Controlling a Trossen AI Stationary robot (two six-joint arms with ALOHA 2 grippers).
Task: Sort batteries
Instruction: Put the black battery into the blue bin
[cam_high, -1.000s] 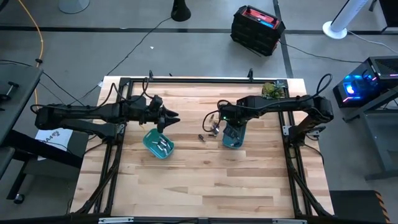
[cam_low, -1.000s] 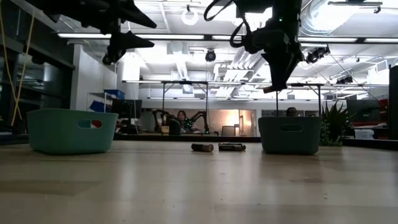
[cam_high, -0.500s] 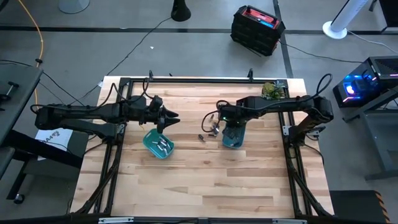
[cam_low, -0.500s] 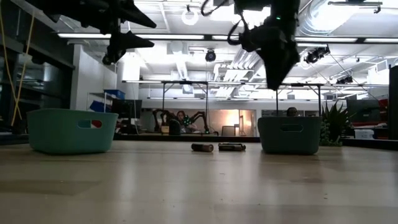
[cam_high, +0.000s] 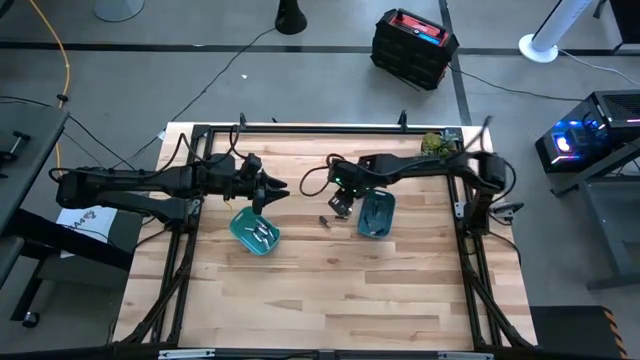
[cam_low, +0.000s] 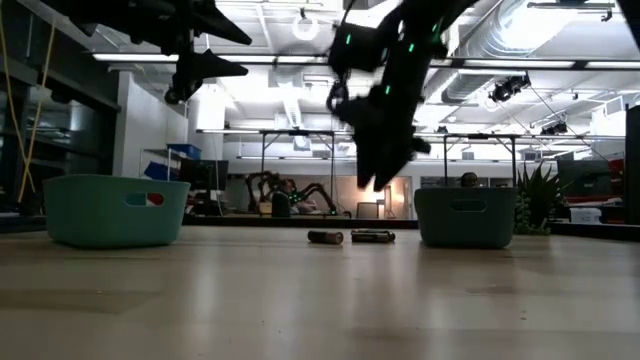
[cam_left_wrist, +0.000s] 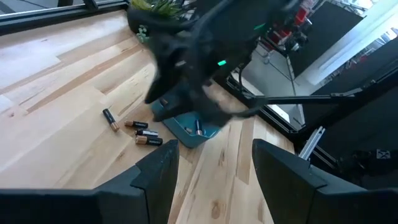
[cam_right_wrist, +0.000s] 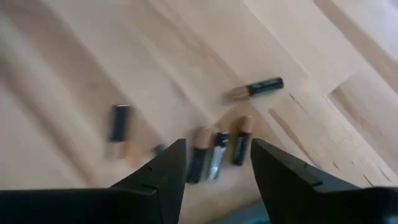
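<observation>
Several small dark batteries with copper ends (cam_right_wrist: 214, 152) lie loose on the wooden table, between the two bins (cam_high: 325, 221) (cam_low: 350, 236). The left teal bin (cam_high: 255, 232) holds silvery cells, and the right teal bin (cam_high: 376, 214) holds at least one (cam_left_wrist: 198, 127). My right gripper (cam_right_wrist: 217, 168) is open and hovers above the loose batteries (cam_high: 340, 206), pointing down at them, clear of the table (cam_low: 385, 170). My left gripper (cam_high: 283, 188) is open (cam_left_wrist: 214, 168) and waits in the air over the far edge of the left bin.
A wooden table top with a black frame (cam_high: 300, 128) along its far edge and sides. A green plant (cam_high: 435, 145) stands at the far right corner. The near half of the table (cam_high: 330, 300) is bare wood.
My right gripper has swung from above the right bin toward the table's left and down, and now hangs over the loose batteries. The left arm, the bins and the batteries have stayed where they were.
</observation>
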